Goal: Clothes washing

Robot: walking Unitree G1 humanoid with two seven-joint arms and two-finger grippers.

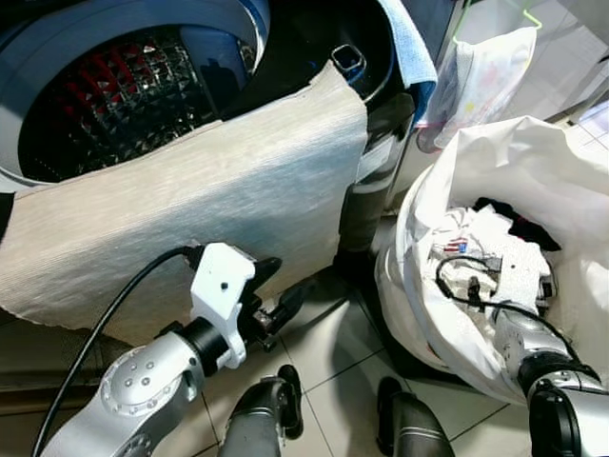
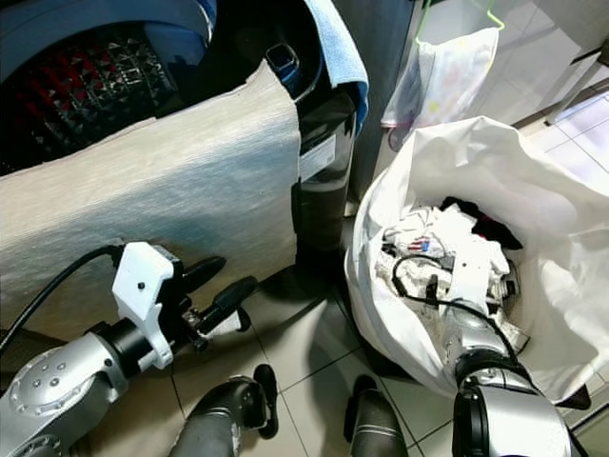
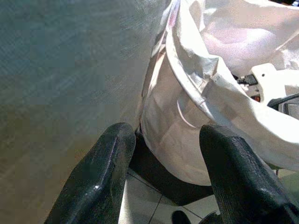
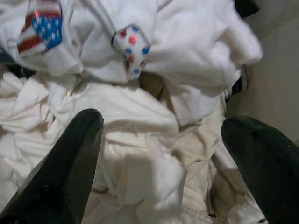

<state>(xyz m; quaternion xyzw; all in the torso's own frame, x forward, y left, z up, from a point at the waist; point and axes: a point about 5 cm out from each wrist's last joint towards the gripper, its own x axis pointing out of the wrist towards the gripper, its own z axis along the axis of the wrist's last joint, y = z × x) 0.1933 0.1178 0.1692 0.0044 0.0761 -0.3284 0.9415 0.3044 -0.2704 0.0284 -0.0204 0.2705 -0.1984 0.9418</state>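
Observation:
A top-loading washing machine stands at the left with its drum (image 1: 124,95) open. A wide beige cloth (image 1: 190,209) hangs over its front. My left gripper (image 1: 281,286) is open, low by the cloth's bottom edge and above the floor tiles, holding nothing. At the right stands a white laundry bag (image 1: 542,162) with white clothes (image 1: 495,243) and a black garment (image 1: 519,224) inside. My right arm reaches down into the bag. In the right wrist view my right gripper (image 4: 159,154) is open just over crumpled white clothes (image 4: 140,116), near a flag-patterned piece (image 4: 42,30).
A blue towel (image 1: 409,48) hangs over the washer's right rim. A pale patterned bag (image 1: 481,76) hangs on a green hanger behind the laundry bag. My feet (image 1: 276,400) stand on tiled floor between the washer and the bag. The bag's side (image 3: 187,140) is close to my left gripper.

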